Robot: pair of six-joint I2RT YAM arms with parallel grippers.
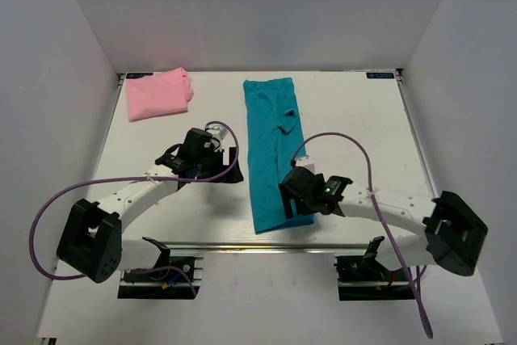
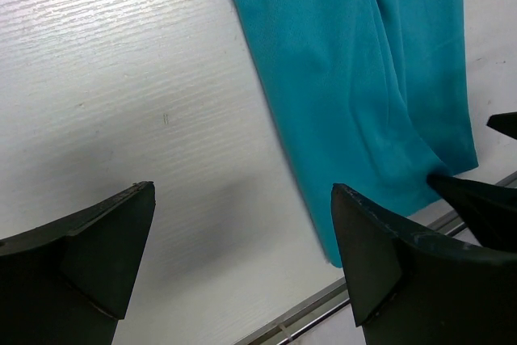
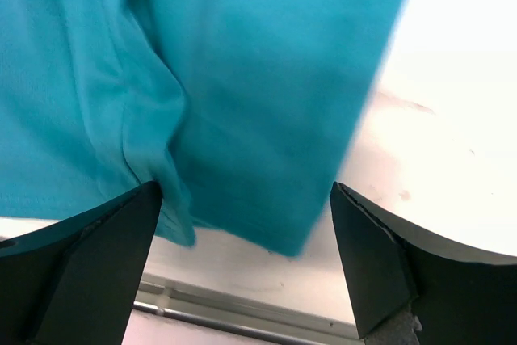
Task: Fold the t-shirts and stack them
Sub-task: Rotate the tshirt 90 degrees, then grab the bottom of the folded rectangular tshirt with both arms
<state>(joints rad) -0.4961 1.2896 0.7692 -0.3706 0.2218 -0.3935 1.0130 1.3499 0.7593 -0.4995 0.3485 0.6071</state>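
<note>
The teal-blue t-shirt lies folded into a long narrow strip running from the back of the table to its near edge. The pink t-shirt sits folded at the back left corner. My left gripper hovers open over bare table just left of the strip; in the left wrist view nothing is between its fingers and the teal cloth lies to the right. My right gripper hangs open above the strip's near end; the teal hem shows between its spread fingers, untouched.
A metal rail runs along the table's near edge, close to the teal hem. White walls enclose the left, back and right sides. Purple cables loop from both arms. A right gripper fingertip shows in the left wrist view.
</note>
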